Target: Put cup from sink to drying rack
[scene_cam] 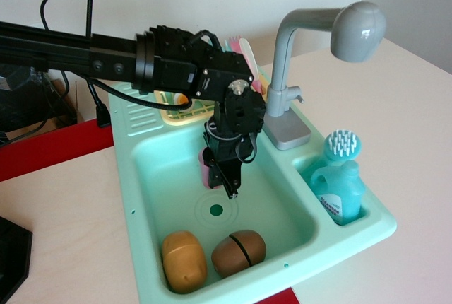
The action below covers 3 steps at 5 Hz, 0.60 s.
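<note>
The pink cup (203,172) stands on the floor of the mint-green sink (152,198), just behind the dark green drain dot (216,211). Only a pink sliver of it shows to the left of the fingers. My black gripper (221,180) points down into the basin with its fingers close together on the cup, and it looks shut on it. The pale yellow drying rack (174,112) sits at the sink's back edge, mostly hidden behind my arm.
A grey faucet (296,35) rises at the back right. Two brown potato-like toys (183,260) (239,251) lie at the basin's front. A blue bottle (339,192) and brush (342,145) fill the right side compartment. Pink and yellow utensils (244,51) stick up from the rack.
</note>
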Each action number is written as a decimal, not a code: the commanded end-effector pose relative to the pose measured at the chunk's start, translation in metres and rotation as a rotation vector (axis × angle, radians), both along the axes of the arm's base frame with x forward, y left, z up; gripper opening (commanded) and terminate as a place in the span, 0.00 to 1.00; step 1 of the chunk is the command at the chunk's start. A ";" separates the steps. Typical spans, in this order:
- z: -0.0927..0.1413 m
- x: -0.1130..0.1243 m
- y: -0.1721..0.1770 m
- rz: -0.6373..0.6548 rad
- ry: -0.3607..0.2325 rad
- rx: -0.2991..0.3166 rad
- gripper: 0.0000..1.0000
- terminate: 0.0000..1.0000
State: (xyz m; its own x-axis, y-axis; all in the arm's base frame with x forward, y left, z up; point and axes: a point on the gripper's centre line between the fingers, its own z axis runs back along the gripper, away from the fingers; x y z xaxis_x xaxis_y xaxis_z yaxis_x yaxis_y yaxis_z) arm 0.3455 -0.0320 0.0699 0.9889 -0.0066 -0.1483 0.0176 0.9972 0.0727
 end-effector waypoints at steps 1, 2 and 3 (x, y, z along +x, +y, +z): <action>0.061 0.015 0.008 0.009 -0.150 -0.011 0.00 0.00; 0.099 0.028 0.016 0.014 -0.221 -0.016 0.00 0.00; 0.124 0.031 0.028 0.032 -0.262 -0.017 0.00 0.00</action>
State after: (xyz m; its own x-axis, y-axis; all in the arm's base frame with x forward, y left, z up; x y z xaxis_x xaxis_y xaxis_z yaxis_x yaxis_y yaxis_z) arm 0.3746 0.0069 0.1606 0.9980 0.0632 0.0068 -0.0636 0.9956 0.0685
